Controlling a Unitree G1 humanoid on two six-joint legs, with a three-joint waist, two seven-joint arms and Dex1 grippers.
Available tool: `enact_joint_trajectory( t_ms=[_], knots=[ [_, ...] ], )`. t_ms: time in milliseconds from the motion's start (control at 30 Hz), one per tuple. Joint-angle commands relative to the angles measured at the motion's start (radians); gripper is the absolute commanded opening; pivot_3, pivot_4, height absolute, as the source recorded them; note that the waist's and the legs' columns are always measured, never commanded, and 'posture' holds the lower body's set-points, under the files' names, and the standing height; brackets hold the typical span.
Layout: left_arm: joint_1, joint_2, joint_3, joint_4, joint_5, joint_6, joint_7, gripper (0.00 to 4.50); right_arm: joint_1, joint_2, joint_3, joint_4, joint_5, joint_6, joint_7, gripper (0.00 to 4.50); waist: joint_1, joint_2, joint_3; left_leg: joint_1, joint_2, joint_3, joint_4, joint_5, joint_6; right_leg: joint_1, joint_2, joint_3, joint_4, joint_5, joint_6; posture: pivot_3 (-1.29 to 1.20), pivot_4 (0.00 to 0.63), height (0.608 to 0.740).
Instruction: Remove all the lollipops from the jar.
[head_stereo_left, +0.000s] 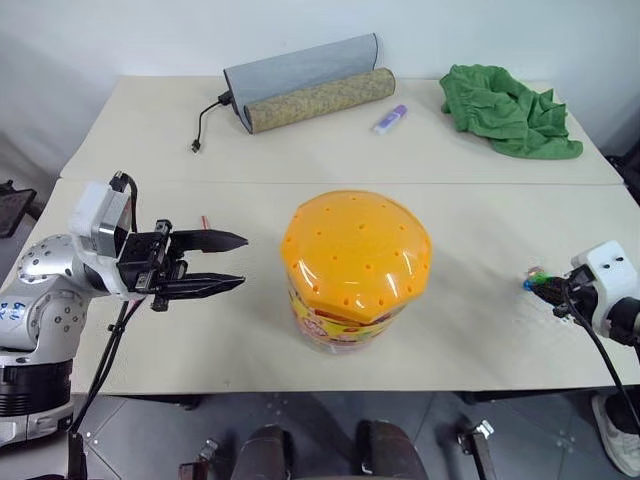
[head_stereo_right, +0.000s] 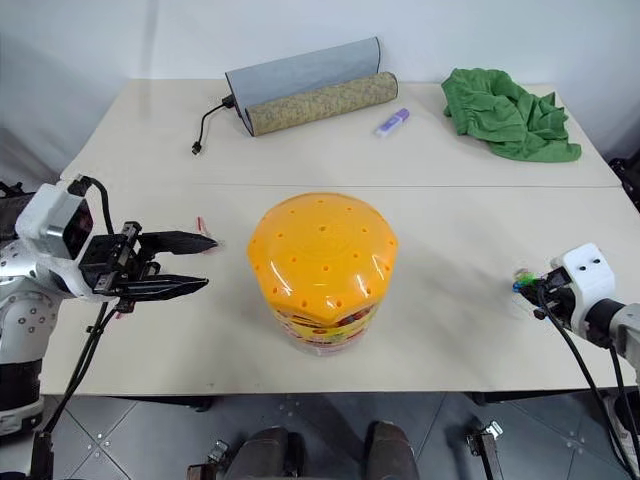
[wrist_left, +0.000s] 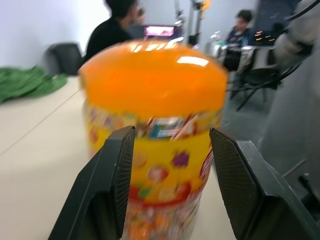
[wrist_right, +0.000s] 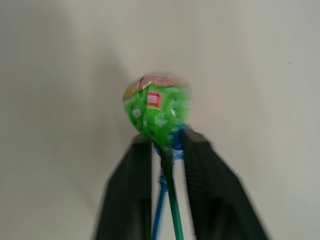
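The jar (head_stereo_left: 355, 270), a clear tub with a candy label and an orange domed lid dotted with holes, stands upright at the table's front middle. My left gripper (head_stereo_left: 228, 264) is level and to the left of it, pointing at it with jaws open and empty; in the left wrist view the jar (wrist_left: 155, 90) sits just beyond the open fingers (wrist_left: 112, 175). Low over the table's right end, my right gripper (head_stereo_left: 545, 287) has a green lollipop (wrist_right: 157, 110) just past its fingertips. Its green stick and a blue stick (wrist_right: 159, 205) run between the slightly parted fingers, with table showing on both sides.
A rolled grey and speckled mat (head_stereo_left: 310, 80) with a black cable (head_stereo_left: 205, 125) lies at the back. A small purple tube (head_stereo_left: 390, 118) and a green cloth (head_stereo_left: 510, 108) lie at the back right. A tiny red scrap (head_stereo_left: 205, 220) lies near my left gripper. People sit beyond the table.
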Motion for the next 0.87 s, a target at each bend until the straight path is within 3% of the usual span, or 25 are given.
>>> enact_joint_trajectory(
  t_ms=[33, 267, 400, 567, 867],
  knots=[
    [0.009, 0.033, 0.025, 0.036, 0.062, -0.028, 0.034, 2.52, 0.035, 0.021, -0.105, -0.043, 0.069, -0.088, 0.092, 2.21, 0.006, 0.0, 0.0, 0.0, 0.0, 0.0, 0.0, 0.0, 0.0, 0.0, 0.0, 0.0, 0.0, 0.0, 0.0, 0.0, 0.15, 0.74],
    [0.029, 0.042, 0.047, 0.162, 0.164, -0.076, 0.115, 2.52, 0.074, 0.123, -0.279, -0.239, 0.281, -0.246, 0.278, 4.49, 0.014, 0.0, 0.0, 0.0, 0.0, 0.0, 0.0, 0.0, 0.0, 0.0, 0.0, 0.0, 0.0, 0.0, 0.0, 0.0, 0.15, 0.74],
    [0.087, 0.05, 0.079, 0.202, 0.228, -0.153, 0.146, 2.52, 0.111, 0.102, -0.281, -0.424, 0.378, -0.21, 0.345, 4.49, 0.011, 0.0, 0.0, 0.001, 0.001, 0.0, -0.001, 0.0, 0.0, 0.0, 0.0, 0.0, 0.0, 0.0, 0.0, 0.0, 0.15, 0.74],
    [0.229, 0.03, 0.155, 0.125, 0.238, -0.191, 0.195, 2.52, 0.212, 0.148, -0.219, -0.581, 0.347, -0.311, 0.422, 4.49, 0.015, -0.001, 0.0, 0.001, 0.001, -0.001, -0.001, -0.001, 0.0, 0.0, 0.0, 0.0, 0.0, 0.0, 0.0, 0.0, 0.15, 0.74],
    [0.534, -0.03, 0.251, -0.027, 0.27, -0.265, 0.278, 2.52, 0.332, 0.279, -0.185, -0.506, 0.181, -0.579, 0.436, 4.49, 0.022, -0.002, -0.001, 0.002, 0.0, 0.0, -0.001, -0.001, 0.0, 0.002, -0.001, 0.0, -0.001, 0.0, 0.0, 0.0, 0.15, 0.74]
  ],
)
